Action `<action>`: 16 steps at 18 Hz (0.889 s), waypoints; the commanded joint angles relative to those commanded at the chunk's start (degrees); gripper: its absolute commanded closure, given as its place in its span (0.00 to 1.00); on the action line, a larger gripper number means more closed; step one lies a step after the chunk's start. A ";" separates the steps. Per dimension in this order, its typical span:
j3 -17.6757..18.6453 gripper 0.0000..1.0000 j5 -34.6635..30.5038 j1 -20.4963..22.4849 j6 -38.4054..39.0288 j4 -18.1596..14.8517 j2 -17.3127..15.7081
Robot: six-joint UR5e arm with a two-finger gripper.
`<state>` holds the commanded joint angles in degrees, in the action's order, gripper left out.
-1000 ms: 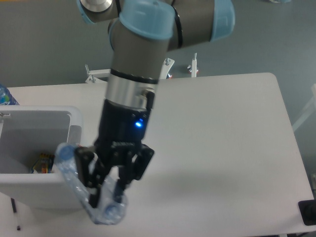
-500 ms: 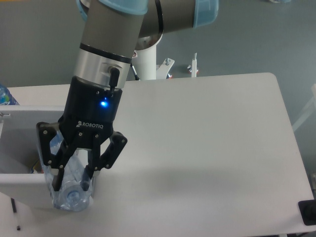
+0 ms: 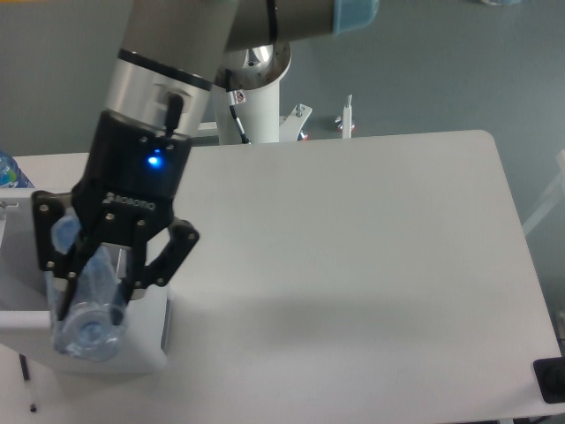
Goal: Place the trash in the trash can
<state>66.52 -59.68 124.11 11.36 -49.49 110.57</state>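
Observation:
My gripper is shut on the trash, a clear plastic water bottle, which hangs between the black fingers with its clear base toward the camera. The bottle is held above the near wall of the trash can, a pale grey-white bin at the table's left edge. My arm and gripper cover most of the can's opening, so its inside is hidden. No plastic bag shows.
The white table stretches to the right of the can. A second bottle's blue top peeks in at the far left edge. The arm's white base post stands behind the table.
The gripper has carried the bottle leftward, from beside the can's right wall to above the can itself. The can's opening and the coloured packet inside have gone behind the arm.

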 joint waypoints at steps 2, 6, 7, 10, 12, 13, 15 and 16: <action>2.55 0.44 -0.26 -1.23 -3.88 1.05 0.00; 5.02 0.33 -1.05 -2.20 -6.87 3.34 -0.18; 5.02 0.31 -1.40 -2.20 -7.58 3.34 -0.09; 5.46 0.00 -1.49 -2.20 -9.51 3.43 -0.09; 6.43 0.00 -1.49 -2.20 -10.48 3.43 -0.44; 6.43 0.00 -1.49 -2.20 -10.66 3.43 -0.53; 6.43 0.00 -1.49 -2.03 -11.19 3.43 -0.88; 6.52 0.00 -1.49 -1.51 -11.27 3.35 -0.88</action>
<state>73.04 -61.17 122.60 0.09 -46.14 109.69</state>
